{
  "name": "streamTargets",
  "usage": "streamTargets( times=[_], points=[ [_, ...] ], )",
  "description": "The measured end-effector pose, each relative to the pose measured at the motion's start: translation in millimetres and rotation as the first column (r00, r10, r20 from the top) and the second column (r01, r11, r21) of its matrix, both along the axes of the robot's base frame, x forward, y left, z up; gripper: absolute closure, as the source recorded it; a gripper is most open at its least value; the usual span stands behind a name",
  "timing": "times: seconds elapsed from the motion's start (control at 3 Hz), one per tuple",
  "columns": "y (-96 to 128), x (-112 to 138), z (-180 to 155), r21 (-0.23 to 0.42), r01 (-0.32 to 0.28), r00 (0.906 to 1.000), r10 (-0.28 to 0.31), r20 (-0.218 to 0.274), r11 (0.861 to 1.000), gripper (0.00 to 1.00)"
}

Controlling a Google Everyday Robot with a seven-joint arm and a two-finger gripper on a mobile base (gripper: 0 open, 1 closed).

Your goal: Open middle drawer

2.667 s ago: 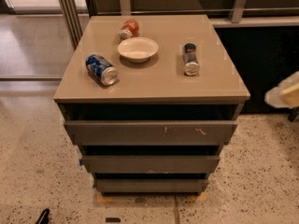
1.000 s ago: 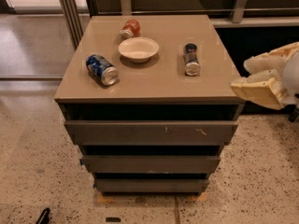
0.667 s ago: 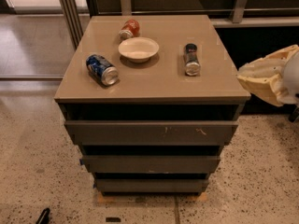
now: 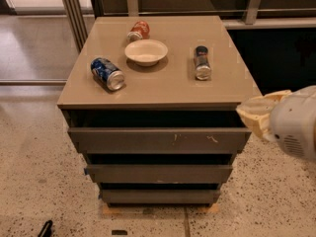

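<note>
The middle drawer [image 4: 158, 173] is the plain grey-brown front, second of three in the low cabinet, and it sits shut and flush. Above it is the larger front with pale scratch marks [image 4: 159, 139]. Below it is the narrowest front [image 4: 159, 196]. My gripper [image 4: 249, 113], cream-coloured on a white arm [image 4: 296, 127], comes in from the right. It hovers beside the cabinet's front right corner, somewhat above the top edge, touching no drawer.
On the cabinet top [image 4: 163, 90] lie a blue can [image 4: 107, 73], a red can [image 4: 138, 31], a white bowl [image 4: 146, 51] and a dark can [image 4: 202, 63]. A metal post [image 4: 74, 14] stands at the back left. Speckled floor surrounds the cabinet.
My gripper has come further in from the right and dropped lower, toward the cabinet's front right corner. The drawers and the things on top have not moved.
</note>
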State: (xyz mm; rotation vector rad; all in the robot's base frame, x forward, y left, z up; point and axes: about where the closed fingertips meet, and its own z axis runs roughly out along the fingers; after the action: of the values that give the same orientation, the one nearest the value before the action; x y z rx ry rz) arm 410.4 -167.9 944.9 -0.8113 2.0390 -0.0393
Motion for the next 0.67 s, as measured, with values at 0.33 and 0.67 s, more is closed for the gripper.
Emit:
streamTargets(
  times=[0.33, 0.67],
  points=[
    [4.3, -0.6, -61.5, 0.043, 0.044, 0.9955, -0.040, -0.085, 0.998, 1.00],
    [7.1, -3.8, -117.2, 0.056, 0.062, 0.9807, -0.051, -0.189, 0.996, 1.00]
  ],
)
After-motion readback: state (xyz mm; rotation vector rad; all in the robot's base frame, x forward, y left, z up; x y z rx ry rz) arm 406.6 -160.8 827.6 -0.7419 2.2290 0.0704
